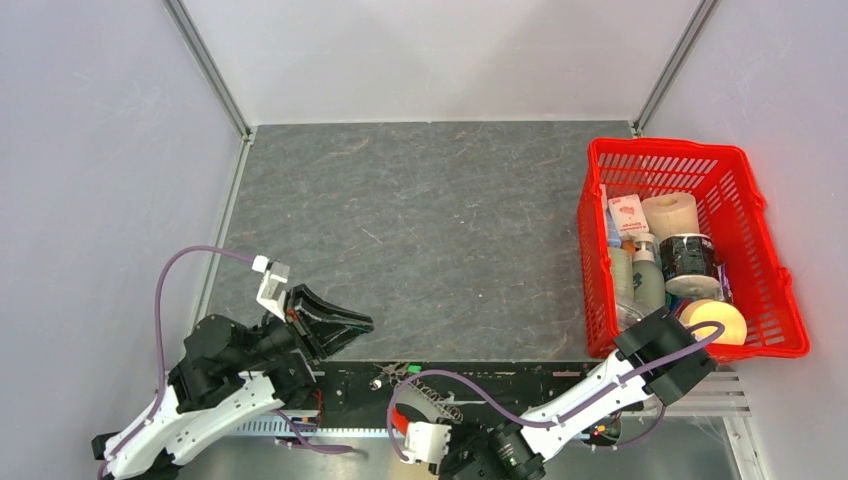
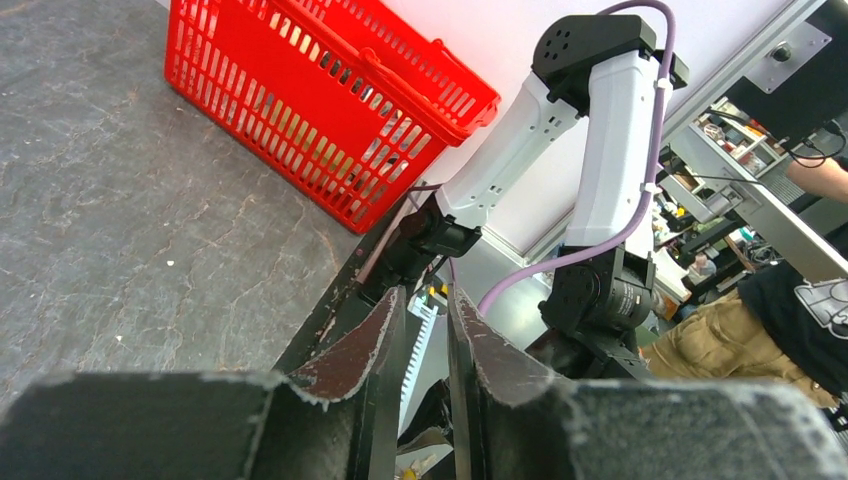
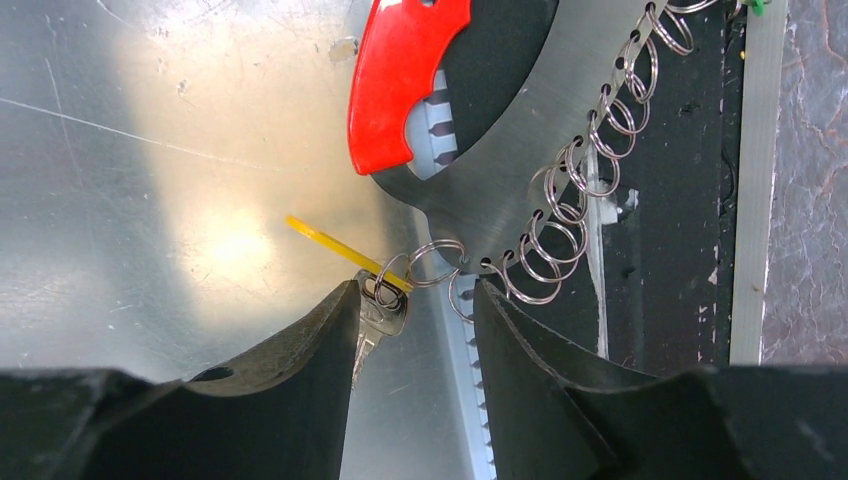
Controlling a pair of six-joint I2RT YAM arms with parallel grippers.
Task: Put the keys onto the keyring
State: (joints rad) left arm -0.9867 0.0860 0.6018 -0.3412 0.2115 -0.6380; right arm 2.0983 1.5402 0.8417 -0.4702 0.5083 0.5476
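In the right wrist view the keyring's red oval fob (image 3: 405, 80) lies at the top, with its chain of thin metal rings (image 3: 560, 220) running along a curved metal plate. A small metal key (image 3: 385, 312) with a yellow tag (image 3: 340, 247) lies on the shiny metal surface, its head through a ring and touching my left finger's inner edge. My right gripper (image 3: 415, 300) is open around the key and the last rings. In the top view the chain (image 1: 432, 397) and green tag (image 1: 411, 368) lie at the table's near edge. My left gripper (image 2: 427, 300) hangs above that edge, empty, with a narrow gap.
A red basket (image 1: 690, 158) with a paper roll, bottles and other goods stands at the right; it also shows in the left wrist view (image 2: 330, 110). The right arm (image 2: 600, 150) folds back over the black front strip (image 1: 500, 378). White walls enclose the grey table.
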